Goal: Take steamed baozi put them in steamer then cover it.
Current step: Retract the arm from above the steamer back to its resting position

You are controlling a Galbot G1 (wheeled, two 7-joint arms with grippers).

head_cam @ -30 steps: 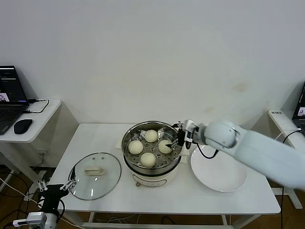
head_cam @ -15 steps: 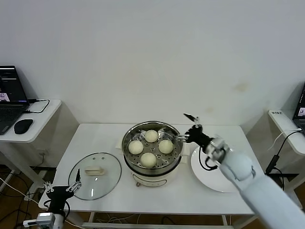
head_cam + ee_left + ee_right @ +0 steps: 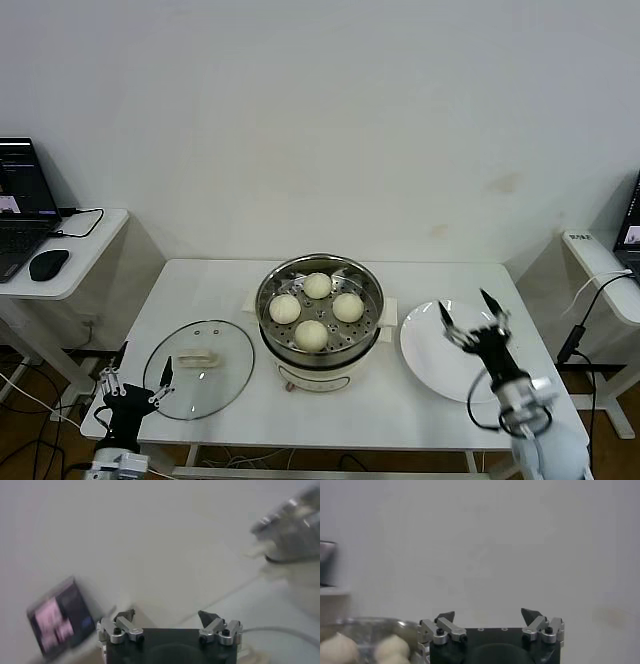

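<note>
The steamer (image 3: 372,322), a shiny steel basket on a cream pot base, stands mid-table. Four cream-white baozi lie in it, at the back (image 3: 318,285), left (image 3: 285,307), right (image 3: 347,306) and front (image 3: 311,334). The glass cover (image 3: 225,380) with its cream handle (image 3: 197,356) lies flat on the table left of the steamer. My right gripper (image 3: 470,318) is open and empty above the white plate (image 3: 430,350). My left gripper (image 3: 136,378) is open and empty at the cover's front-left edge. The right wrist view shows the open gripper (image 3: 489,614) and baozi (image 3: 392,647).
The white table (image 3: 400,420) holds the steamer, cover and plate. A side desk (image 3: 60,270) with a laptop and a mouse (image 3: 47,264) stands to the left. The left wrist view shows the open gripper (image 3: 167,615), a laptop screen (image 3: 57,622) and the blurred steamer (image 3: 295,525).
My right arm has drawn back from the steamer's right rim to above the plate, gripper open. My left gripper has moved a little at the cover's edge.
</note>
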